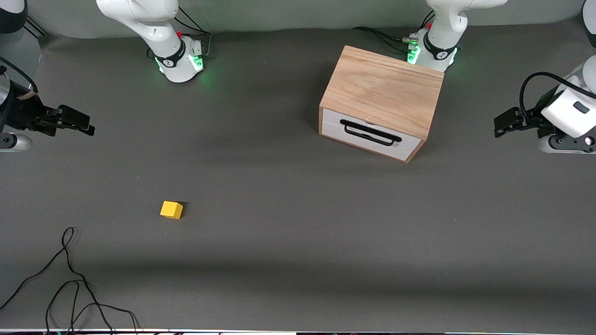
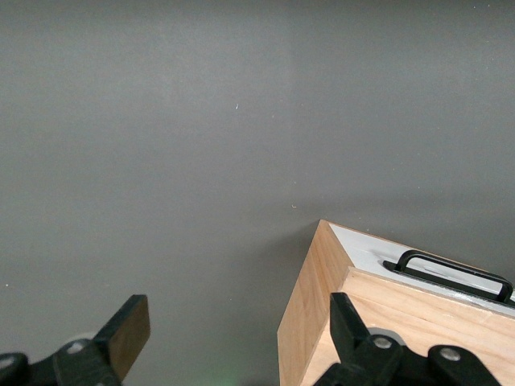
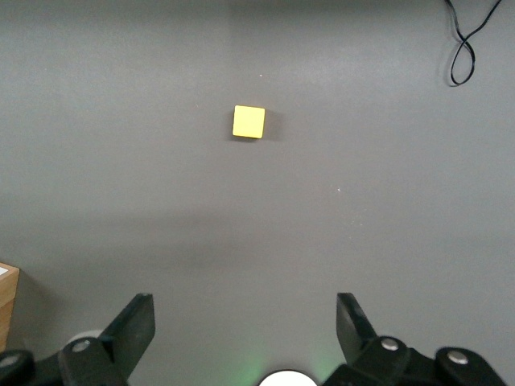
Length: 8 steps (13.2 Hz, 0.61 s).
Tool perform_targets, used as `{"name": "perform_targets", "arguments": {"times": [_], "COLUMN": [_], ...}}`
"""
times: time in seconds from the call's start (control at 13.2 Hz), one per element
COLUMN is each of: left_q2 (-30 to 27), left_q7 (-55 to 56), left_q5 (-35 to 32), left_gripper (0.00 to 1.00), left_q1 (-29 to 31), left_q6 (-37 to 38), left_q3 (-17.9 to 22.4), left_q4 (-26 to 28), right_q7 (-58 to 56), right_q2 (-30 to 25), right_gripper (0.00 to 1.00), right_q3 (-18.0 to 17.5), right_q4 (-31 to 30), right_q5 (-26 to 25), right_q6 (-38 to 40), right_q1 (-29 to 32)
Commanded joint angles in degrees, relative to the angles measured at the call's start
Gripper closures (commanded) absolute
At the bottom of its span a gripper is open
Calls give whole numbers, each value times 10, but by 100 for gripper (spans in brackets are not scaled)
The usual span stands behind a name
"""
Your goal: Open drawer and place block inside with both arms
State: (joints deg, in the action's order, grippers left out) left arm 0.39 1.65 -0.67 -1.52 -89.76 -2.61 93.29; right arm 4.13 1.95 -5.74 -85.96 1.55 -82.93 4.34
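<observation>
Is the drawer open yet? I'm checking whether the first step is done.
Shut. The drawer has its white front flush with the wooden box, no interior showing, and its handle is untouched.

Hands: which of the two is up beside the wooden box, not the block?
The left hand, open, at the left arm's end of the table near the wooden box. The right hand, also open, has the block nearer.

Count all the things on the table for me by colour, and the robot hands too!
Yellow: 1, the block.
Wood with a white front: 1, the box with its shut drawer.
Black: 3, the loose cable, the left gripper and the right gripper, both open and up in the air.
Total: 5.
</observation>
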Motion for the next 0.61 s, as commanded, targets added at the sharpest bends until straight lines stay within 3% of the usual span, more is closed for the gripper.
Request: {"name": "perform_targets", "arguments": {"times": [0.0, 0.53], "left_q2": [1, 2], "left_q7": [-9, -9], "left_q5": [6, 6], "left_gripper": [0, 0], "left_q1": [0, -1], "left_q6": [9, 9], "left_q3": [-1, -1], "left_q4": [-6, -5], "right_q7": [-3, -4], "right_q2": [-3, 1], "right_gripper": [0, 0], "right_q3": [-1, -2], "right_q4": [-1, 6], "right_q5": [-2, -2], "right_q6": [9, 9], "right_q1": [1, 1]}}
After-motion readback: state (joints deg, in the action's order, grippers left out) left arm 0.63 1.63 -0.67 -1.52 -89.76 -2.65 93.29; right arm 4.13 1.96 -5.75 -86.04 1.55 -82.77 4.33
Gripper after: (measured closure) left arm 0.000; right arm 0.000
